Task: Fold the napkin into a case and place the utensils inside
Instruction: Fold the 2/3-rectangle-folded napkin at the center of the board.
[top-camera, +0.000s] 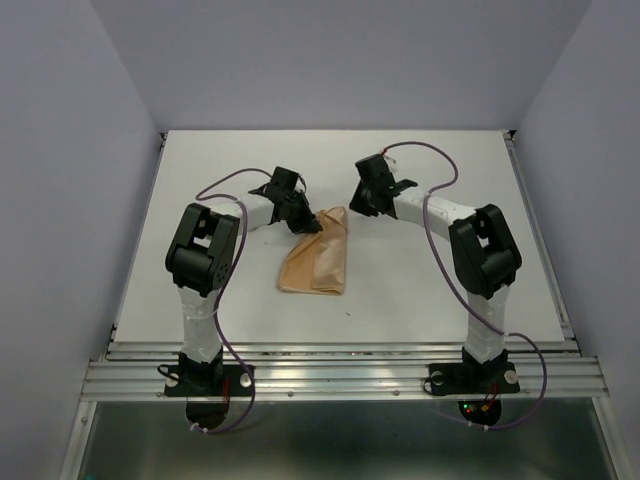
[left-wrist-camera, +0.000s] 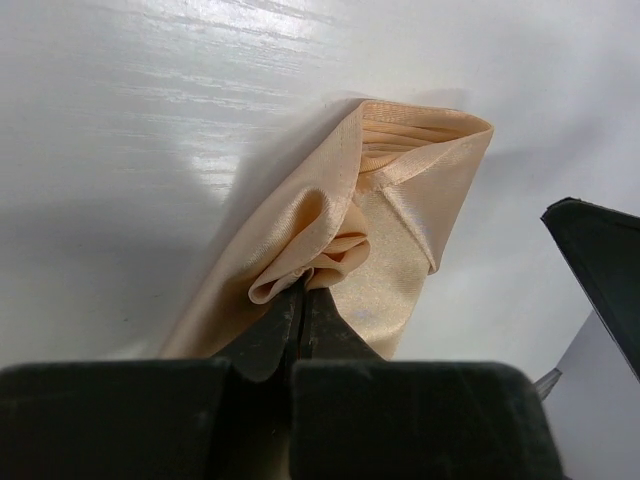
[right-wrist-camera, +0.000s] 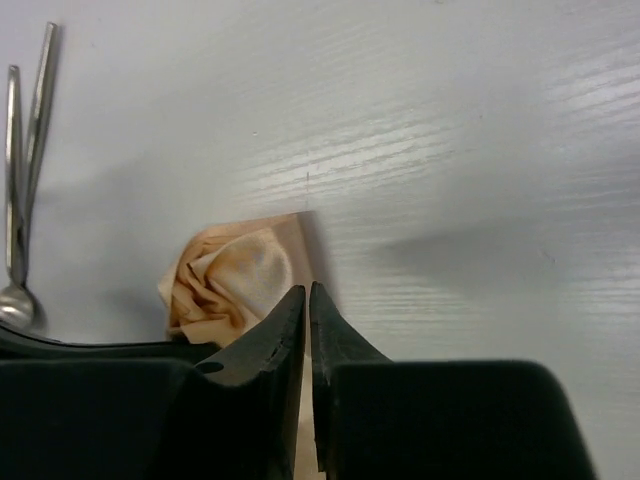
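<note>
one satiny peach napkin (top-camera: 318, 262), bunched into a narrow oblong mid-table (top-camera: 450, 180), far corner pinched in left gripper (left-wrist-camera: 302, 295), right gripper (right-wrist-camera: 307, 292) nearly closed, empty, slender shiny utensils (right-wrist-camera: 22, 180) close by

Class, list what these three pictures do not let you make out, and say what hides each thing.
- Utensils: in the right wrist view, they are cut by the left edge, so their count is unclear.
- Right gripper: in the right wrist view, its own fingers cover whether it touches the napkin.
- Napkin's near end: in the left wrist view, it is hidden by the left gripper pinching it.
</note>
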